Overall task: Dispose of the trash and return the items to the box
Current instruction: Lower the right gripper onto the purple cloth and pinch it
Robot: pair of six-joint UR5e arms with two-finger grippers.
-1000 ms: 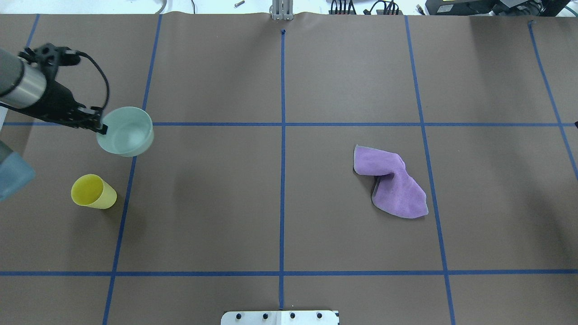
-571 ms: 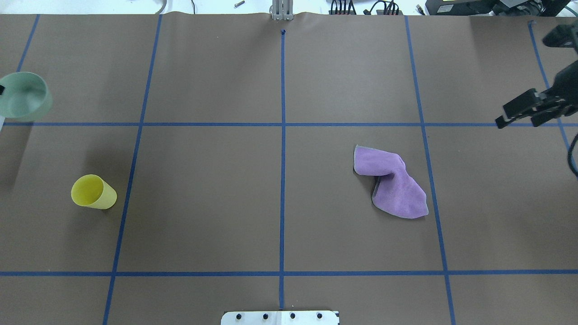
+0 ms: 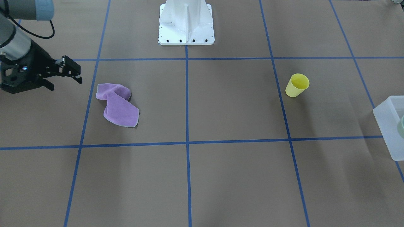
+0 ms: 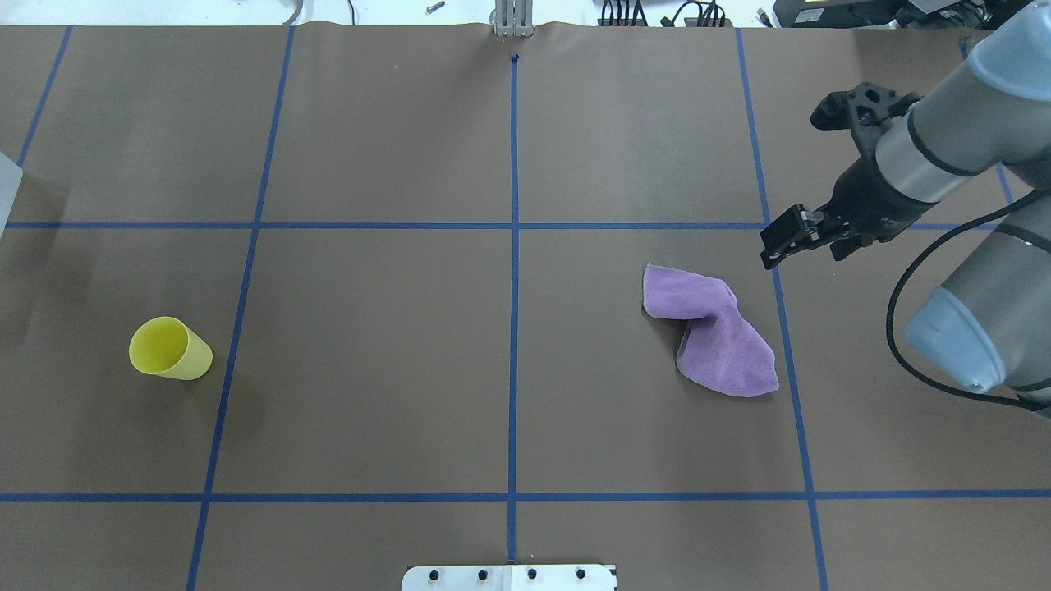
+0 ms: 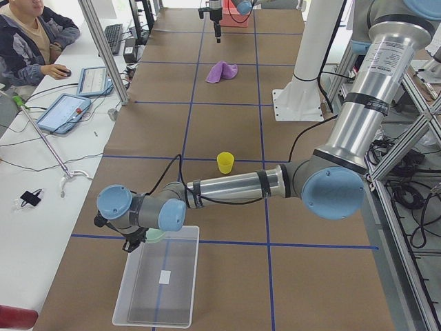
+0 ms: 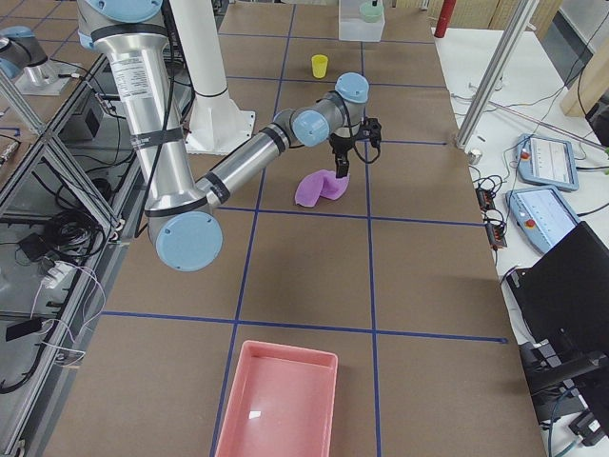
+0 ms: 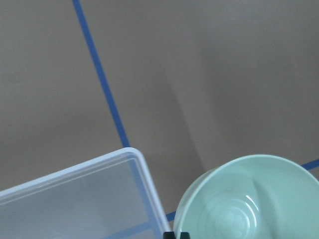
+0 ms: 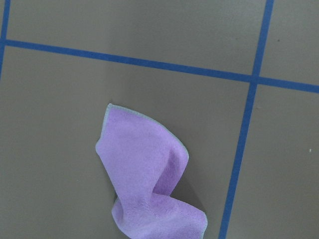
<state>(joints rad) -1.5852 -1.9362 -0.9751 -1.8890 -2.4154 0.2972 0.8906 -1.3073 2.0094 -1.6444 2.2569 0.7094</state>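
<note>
Table's (image 4: 369, 369) end: bowl (image 7: 249, 199) at box (image 7: 75, 199), right gripper (image 4: 800, 250) arrived.

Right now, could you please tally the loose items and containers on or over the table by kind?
Cups: 1, the yellow cup
Bowls: 1, the mint-green bowl
Cloths: 1, the purple cloth
Bins: 1, the translucent bin
Trays: 1, the pink tray
Total: 5

Blue-gridded brown table (image 4: 369, 394) bearing yellow cup (image 4: 170, 349), purple cloth (image 4: 713, 332) and translucent bin (image 3: 389, 126).
</note>
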